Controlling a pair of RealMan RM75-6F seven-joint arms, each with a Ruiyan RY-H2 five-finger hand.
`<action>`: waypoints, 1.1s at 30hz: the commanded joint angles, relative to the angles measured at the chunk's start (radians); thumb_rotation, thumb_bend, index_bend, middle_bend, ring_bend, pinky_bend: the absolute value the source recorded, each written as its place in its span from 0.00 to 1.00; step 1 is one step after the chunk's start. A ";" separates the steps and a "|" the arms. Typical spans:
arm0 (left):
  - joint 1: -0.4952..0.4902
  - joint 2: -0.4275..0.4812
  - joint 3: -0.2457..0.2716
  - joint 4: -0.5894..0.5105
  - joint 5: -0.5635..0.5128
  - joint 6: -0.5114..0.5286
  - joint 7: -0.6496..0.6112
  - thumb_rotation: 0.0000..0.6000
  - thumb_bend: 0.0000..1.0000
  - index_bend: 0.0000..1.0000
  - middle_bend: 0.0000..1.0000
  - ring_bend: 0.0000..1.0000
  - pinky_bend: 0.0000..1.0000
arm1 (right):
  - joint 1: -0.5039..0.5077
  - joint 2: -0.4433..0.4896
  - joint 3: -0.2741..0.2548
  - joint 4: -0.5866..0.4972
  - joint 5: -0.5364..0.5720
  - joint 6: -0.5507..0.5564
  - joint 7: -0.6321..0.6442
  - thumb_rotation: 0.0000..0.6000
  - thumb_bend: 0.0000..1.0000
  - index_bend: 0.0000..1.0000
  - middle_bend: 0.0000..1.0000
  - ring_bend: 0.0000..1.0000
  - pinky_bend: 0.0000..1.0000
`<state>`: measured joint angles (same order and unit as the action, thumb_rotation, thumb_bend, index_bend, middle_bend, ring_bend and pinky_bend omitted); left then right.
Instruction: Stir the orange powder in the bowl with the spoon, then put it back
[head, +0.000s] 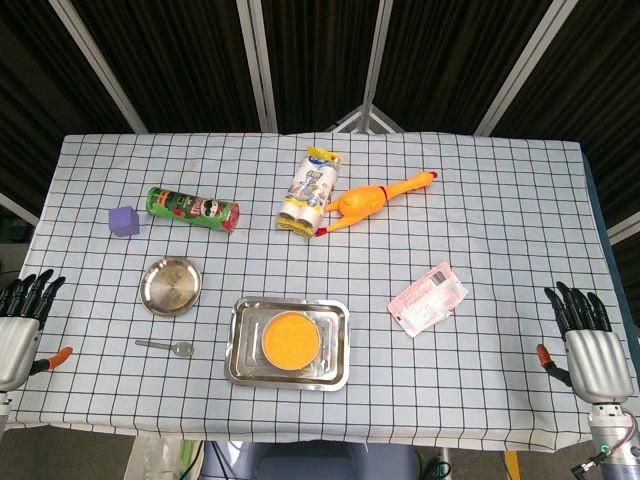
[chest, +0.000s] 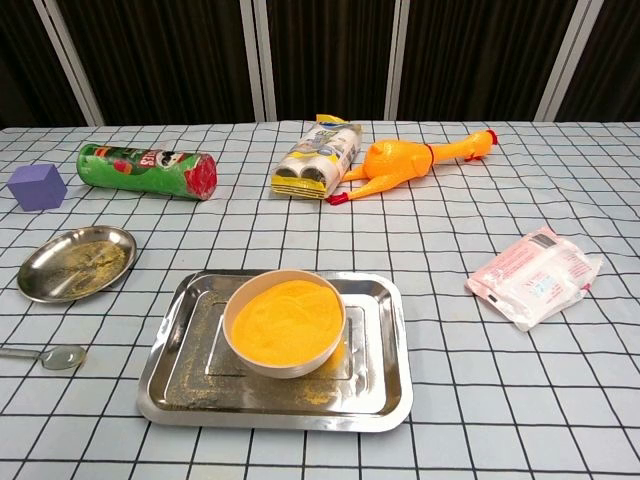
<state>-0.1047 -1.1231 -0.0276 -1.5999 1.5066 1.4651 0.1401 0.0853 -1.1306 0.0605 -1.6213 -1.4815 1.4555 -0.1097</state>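
Spoon (head: 168, 347) lies left of the bowl (head: 291, 340) (both hands apart, empty).

The tabletop (head: 500, 220) wears a white cloth with a black grid. Directly on it lie a purple cube (head: 124, 221) at the far left, a green crisp tube (head: 193, 208) on its side next to it, a pack of rolls (head: 311, 189) touching a rubber chicken (head: 378, 199), a pink-and-white packet (head: 428, 298) on the right, a small round metal dish (head: 170, 286), a spoon (head: 166, 347) just in front of that dish, and a rectangular steel tray (head: 288, 343) near the front edge
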 joint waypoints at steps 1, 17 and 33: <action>-0.001 0.003 0.002 -0.003 -0.003 -0.005 0.003 1.00 0.05 0.00 0.00 0.00 0.00 | 0.000 0.001 0.000 -0.001 -0.001 0.001 0.001 1.00 0.40 0.00 0.00 0.00 0.00; -0.007 0.016 0.013 -0.032 -0.029 -0.050 0.018 1.00 0.05 0.00 0.00 0.00 0.00 | 0.001 0.000 -0.003 -0.005 0.000 -0.007 0.004 1.00 0.40 0.00 0.00 0.00 0.00; -0.072 -0.019 0.030 -0.087 -0.071 -0.196 0.132 1.00 0.22 0.38 0.00 0.00 0.00 | 0.001 -0.001 -0.007 -0.007 -0.003 -0.009 -0.001 1.00 0.40 0.00 0.00 0.00 0.00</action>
<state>-0.1660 -1.1320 0.0024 -1.6813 1.4444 1.2842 0.2573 0.0861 -1.1319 0.0529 -1.6284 -1.4850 1.4468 -0.1113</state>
